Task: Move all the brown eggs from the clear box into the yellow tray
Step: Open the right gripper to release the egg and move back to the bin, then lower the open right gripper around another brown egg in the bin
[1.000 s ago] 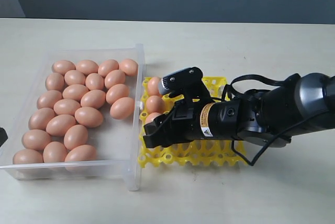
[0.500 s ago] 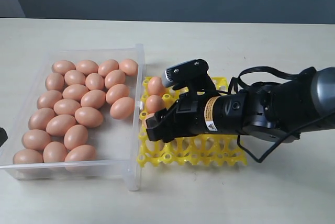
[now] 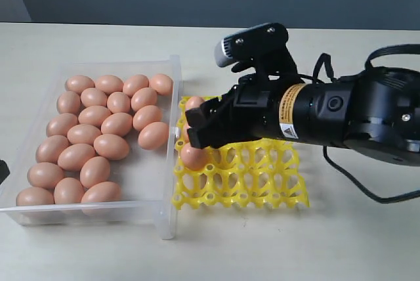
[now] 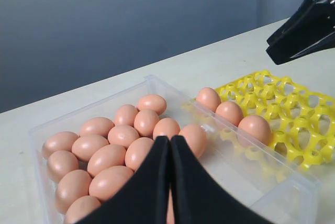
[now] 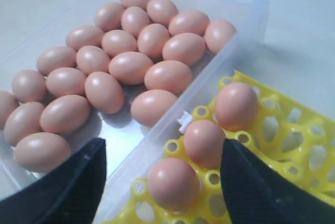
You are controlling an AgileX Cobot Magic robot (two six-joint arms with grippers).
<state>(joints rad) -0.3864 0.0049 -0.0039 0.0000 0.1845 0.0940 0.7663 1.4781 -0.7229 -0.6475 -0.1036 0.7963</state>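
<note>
Reference: box (image 3: 168, 223). Most eggs (image 3: 98, 138) are lying inside it, crowding toward its left wall and far wall. The tray (image 3: 252, 190) is sitting just beside the box's right wall. Three more eggs (image 5: 204, 143) are sitting in the tray column nearest the box, filling that column's three far cups. The right gripper (image 3: 197, 133) is hanging over that column.

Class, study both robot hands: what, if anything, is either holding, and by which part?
Nothing is held. The right hand is open and empty above the yellow tray; the left hand is shut on nothing.
</note>
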